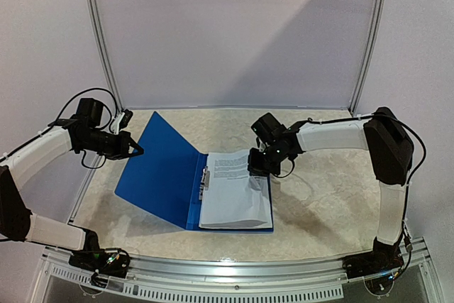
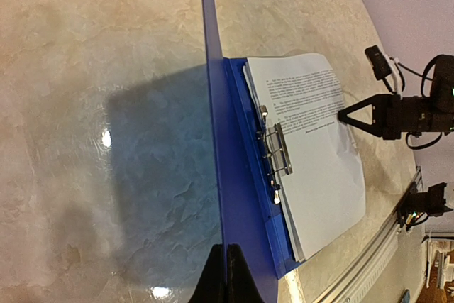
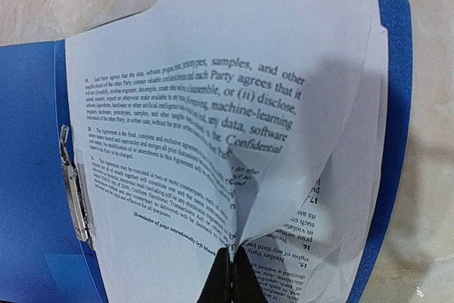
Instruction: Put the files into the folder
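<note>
Right jaws pinch files (image 3: 177,140), elbow bent | left jaws seemingly clamp folder (image 1: 159,168), elbow bent

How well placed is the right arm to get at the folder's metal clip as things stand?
Probably not yet. The metal clip lies uncovered along the spine of the folder, but the right gripper is shut on the buckled top sheet and would likely have to let go first.

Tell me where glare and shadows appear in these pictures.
Left wrist view: two glare spots on the table, and the folder throws a dark shadow there. Right wrist view: grey shadow on the curled top sheet. Top view: diagonal shadow across the back wall.
</note>
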You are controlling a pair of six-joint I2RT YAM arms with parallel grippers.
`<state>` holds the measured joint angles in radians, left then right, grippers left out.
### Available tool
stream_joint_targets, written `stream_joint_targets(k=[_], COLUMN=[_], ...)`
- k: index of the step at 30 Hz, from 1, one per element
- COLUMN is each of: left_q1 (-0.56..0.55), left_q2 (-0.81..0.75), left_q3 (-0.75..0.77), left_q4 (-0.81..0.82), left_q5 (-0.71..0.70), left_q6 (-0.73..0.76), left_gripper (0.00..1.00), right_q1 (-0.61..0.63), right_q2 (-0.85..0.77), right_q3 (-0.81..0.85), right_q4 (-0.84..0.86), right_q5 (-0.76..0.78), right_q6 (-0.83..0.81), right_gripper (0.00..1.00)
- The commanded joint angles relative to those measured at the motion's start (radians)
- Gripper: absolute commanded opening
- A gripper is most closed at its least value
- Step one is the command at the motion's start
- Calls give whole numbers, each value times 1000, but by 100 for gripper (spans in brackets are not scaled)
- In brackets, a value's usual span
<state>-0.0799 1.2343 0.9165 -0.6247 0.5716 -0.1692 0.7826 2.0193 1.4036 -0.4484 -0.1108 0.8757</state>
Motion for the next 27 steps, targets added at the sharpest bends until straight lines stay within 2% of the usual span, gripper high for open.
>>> stream_joint_targets(k=[1, 20, 27], left_q1=[11, 11, 11], left_q2=[-22, -21, -24], left_q3=[-11, -11, -11], left_q4=[6, 7, 5], left_q5=[8, 10, 9], left_q6=[4, 4, 6], left_gripper=[0, 0, 0], right_q1=[14, 19, 21], right_q2=[-1, 16, -2], right_q3=[21, 18, -2], right_q4=[-7, 28, 41], right_q5=[-10, -8, 44], right_q6=[-10, 41, 73], right_gripper=[0, 0, 0])
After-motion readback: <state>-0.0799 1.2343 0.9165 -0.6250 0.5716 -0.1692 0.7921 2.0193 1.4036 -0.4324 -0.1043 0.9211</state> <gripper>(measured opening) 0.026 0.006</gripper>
